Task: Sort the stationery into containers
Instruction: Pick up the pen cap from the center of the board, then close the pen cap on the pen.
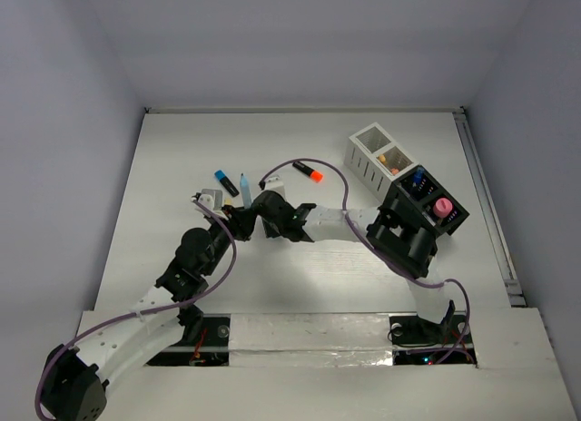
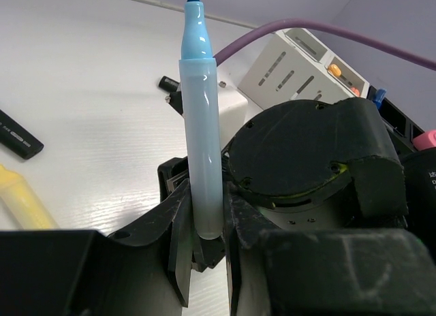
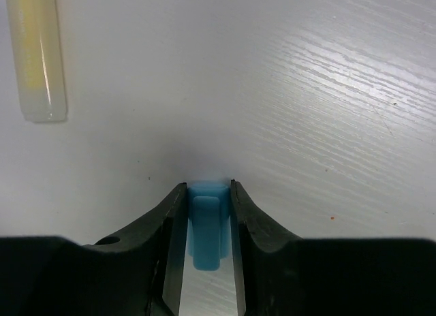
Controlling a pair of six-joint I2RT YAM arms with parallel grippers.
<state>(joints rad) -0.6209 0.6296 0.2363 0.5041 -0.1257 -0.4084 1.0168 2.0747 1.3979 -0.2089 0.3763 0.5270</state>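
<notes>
Above tabletop (image 2: 88, 77), left end effector (image 2: 204, 200): clamps pale blue marker (image 2: 201, 125) upright, tip bare.
Beside it, right end effector (image 3: 206, 186): pinches blue cap (image 3: 206, 227), probably ready for recapping.

Left arm (image 1: 193, 250), right arm (image 1: 332, 220) meeting, both jaws clamped

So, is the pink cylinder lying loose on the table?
No, the top view shows the pink cylinder sitting inside one of the black containers.

Right arm (image 1: 404, 244) seemingly close before containers (image 1: 390, 162)
</notes>
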